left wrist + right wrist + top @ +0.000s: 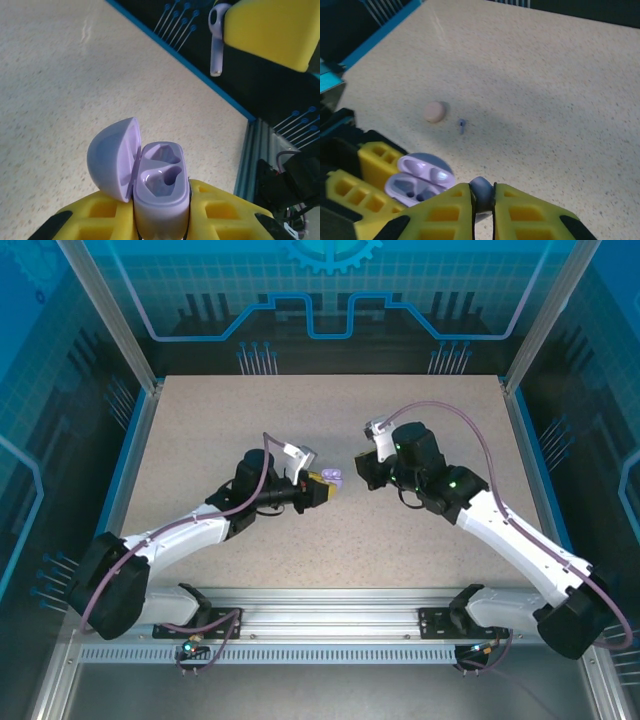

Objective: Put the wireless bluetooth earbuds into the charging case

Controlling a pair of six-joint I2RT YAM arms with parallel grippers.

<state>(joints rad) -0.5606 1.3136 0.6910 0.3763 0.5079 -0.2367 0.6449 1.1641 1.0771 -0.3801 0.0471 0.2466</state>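
The right gripper (481,198) clamps a lilac earbud (216,45), stem hanging free, apart from the open lilac charging case (161,187) pinched by its base in the left gripper (160,212), both wells apparently empty. Step in hand, as judged: bringing bud to case; next, the stem must line up over a well. A second lilac earbud (462,125) lies on the table (545,75) near a closed pink case (435,111).

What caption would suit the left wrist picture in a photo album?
Left gripper holds the open lilac charging case, both sockets empty; the right gripper pinches a lilac earbud, not yet inserted.
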